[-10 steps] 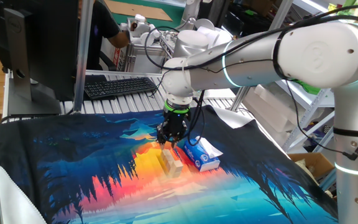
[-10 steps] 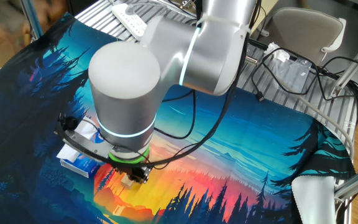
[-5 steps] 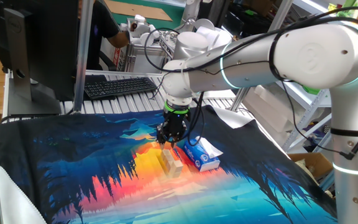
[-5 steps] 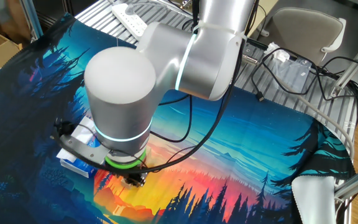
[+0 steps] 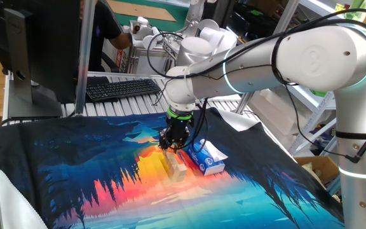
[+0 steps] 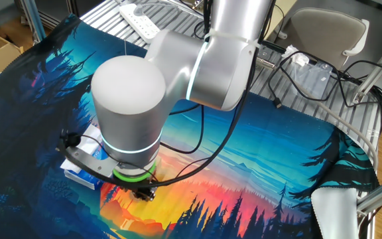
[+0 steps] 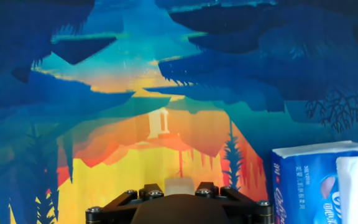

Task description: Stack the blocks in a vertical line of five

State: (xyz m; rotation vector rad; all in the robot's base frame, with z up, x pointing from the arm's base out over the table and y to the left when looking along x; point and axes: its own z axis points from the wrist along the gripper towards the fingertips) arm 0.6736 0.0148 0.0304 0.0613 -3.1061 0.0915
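Now low over the printed mat (image 5: 75, 159): end effector (image 5: 169, 145) gripping one tan block (image 7: 179, 186). Blocks (image 5: 174, 166) just at 6 o'clock; blue box (image 5: 206, 159) at 3 o'clock.

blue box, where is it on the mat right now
In one fixed view the blue box lies on the mat, just right of the wooden blocks and below-right of the tool.

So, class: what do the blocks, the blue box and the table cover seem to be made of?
Blocks: probably bare wood, going by the matt light-tan faces and square edges.
Blue box: looks like a soft printed tissue pack, since white tissue shows at its top; card or plastic film, I cannot tell.
Cover: likely printed cloth with a slight sheen; it drapes and wrinkles at the edges.
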